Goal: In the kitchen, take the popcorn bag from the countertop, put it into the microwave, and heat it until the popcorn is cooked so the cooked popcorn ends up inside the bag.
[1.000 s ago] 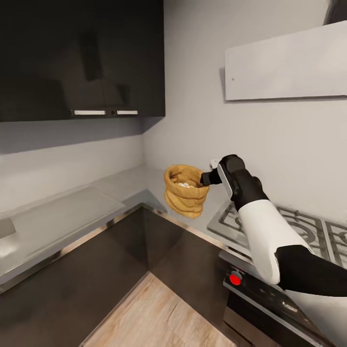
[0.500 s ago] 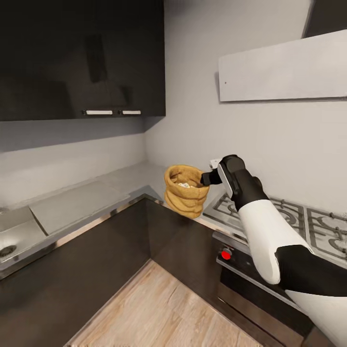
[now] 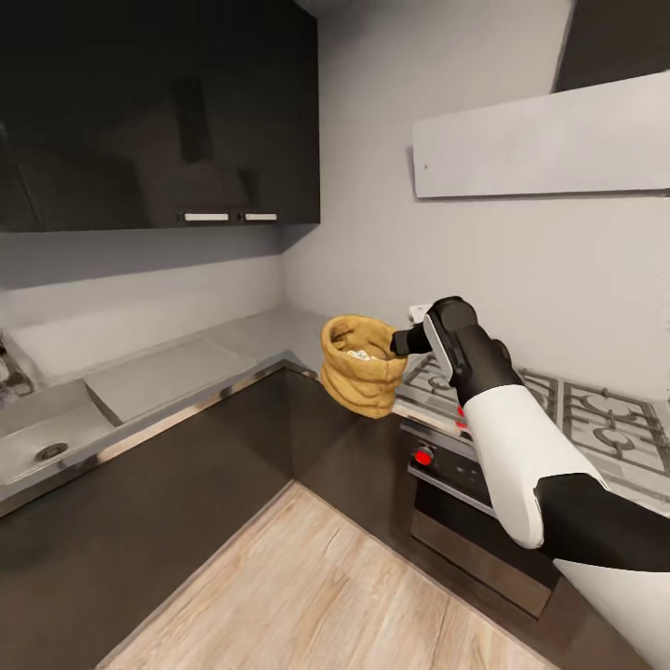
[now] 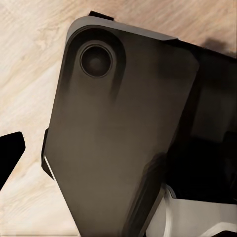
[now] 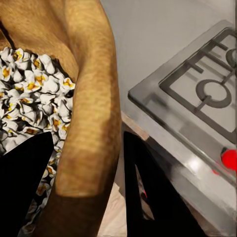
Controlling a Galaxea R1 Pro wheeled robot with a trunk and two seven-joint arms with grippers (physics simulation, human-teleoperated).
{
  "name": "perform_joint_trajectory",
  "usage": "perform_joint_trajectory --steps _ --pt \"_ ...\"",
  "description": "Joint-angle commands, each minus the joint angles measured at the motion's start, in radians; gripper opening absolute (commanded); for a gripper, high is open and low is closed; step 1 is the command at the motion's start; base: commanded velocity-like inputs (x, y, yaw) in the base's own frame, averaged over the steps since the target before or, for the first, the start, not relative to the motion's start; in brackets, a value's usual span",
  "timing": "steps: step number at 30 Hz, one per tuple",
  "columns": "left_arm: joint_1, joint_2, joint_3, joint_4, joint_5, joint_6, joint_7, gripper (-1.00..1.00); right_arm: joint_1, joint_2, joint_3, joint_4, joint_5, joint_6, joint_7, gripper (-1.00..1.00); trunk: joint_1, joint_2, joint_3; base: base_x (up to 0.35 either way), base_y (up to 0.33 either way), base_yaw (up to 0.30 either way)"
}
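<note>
Popcorn (image 5: 34, 94) in bag (image 3: 358, 377), right tool (image 5: 84, 163) pinching rim

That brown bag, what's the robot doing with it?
The right gripper is pinching the rim of the bag and holding it up in the air by the corner of the countertop, next to the hob. There is popcorn inside the bag. No microwave is in sight.

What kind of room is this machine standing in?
A home-style kitchen, by the look of it: a gas hob with grey grates, a steel sink set in a grey countertop, and dark wall cupboards. The right pincer holds a popcorn bag.
</note>
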Motion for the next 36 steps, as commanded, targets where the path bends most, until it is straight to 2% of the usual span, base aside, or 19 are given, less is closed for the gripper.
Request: perform_joint_trajectory --steps 1,7,36 --pt "0.0 0.0 0.002 -0.001 0.004 -0.001 -0.001 1.0 -0.001 0.0 0.001 -0.001 0.011 0.004 0.01 -1.0 0.0 -0.001 -0.001 -0.346 0.0 0.0" --pt "0.0 0.0 0.001 -0.001 0.003 -0.001 -0.002 1.0 -0.001 0.007 0.006 -0.001 0.011 0.004 0.01 -1.0 0.0 -0.001 -0.001 -0.346 0.0 0.0" --pt "0.0 0.001 0.002 -0.001 0.003 -0.001 -0.001 1.0 -0.001 -0.005 0.003 -0.001 0.011 0.004 0.014 -1.0 0.0 -0.001 -0.001 -0.346 0.0 0.0"
